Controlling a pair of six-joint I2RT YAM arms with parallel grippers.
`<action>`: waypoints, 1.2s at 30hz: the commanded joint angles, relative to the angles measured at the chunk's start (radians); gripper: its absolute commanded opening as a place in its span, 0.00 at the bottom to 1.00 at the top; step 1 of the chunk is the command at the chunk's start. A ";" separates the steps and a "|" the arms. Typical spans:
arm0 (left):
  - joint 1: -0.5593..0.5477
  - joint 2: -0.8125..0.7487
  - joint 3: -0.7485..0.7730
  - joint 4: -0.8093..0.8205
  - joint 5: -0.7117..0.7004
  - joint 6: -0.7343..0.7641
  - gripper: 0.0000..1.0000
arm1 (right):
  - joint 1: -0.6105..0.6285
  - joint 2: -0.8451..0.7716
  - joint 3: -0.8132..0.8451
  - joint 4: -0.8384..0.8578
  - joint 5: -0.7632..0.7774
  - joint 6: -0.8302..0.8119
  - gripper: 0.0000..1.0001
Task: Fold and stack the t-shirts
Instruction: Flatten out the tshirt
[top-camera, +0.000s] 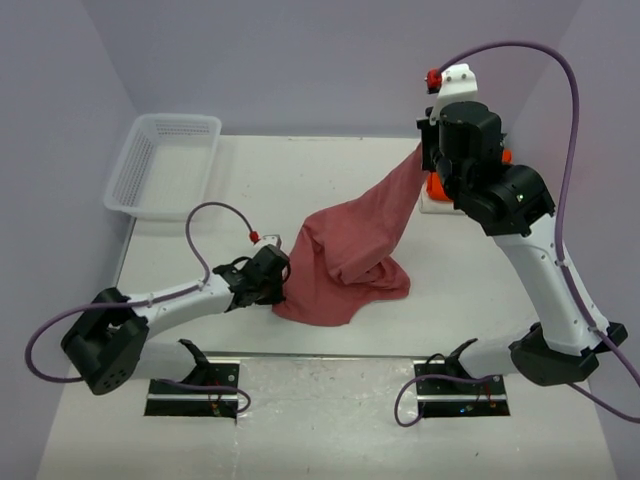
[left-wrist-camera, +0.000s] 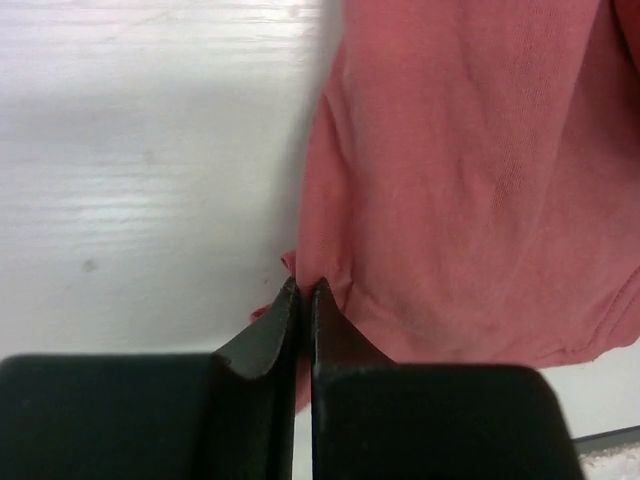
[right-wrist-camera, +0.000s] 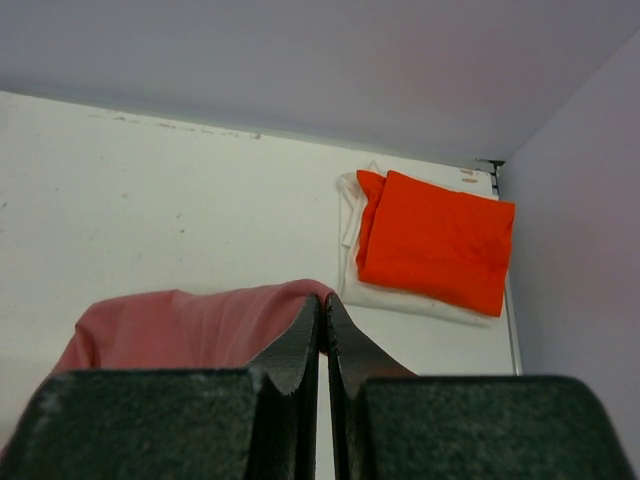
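I read one plain dusty rose-red t-shirt (top-camera: 345, 262), a bright orange t-shirt (right-wrist-camera: 435, 240), a white t-shirt (right-wrist-camera: 349, 262), a white mesh basket (top-camera: 124, 172), a pale off-white surface (top-camera: 300, 170), purple cables (top-camera: 574, 112), and a black left tool (left-wrist-camera: 303, 292) and right tool (right-wrist-camera: 322, 303).

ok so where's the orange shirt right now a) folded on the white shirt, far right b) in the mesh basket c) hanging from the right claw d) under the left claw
a: the orange shirt lies folded on the white shirt at the far right; the right claw grips the rose-red shirt.
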 joint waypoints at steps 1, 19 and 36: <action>0.002 -0.174 0.101 -0.153 -0.166 -0.040 0.00 | -0.003 -0.045 -0.023 0.047 0.000 0.016 0.00; 0.001 -0.479 0.718 -0.314 -0.445 0.317 0.00 | 0.026 -0.175 -0.118 0.062 -0.009 0.063 0.00; 0.002 -0.563 0.922 -0.224 -0.347 0.489 0.00 | 0.229 -0.469 -0.192 0.236 -0.043 -0.092 0.00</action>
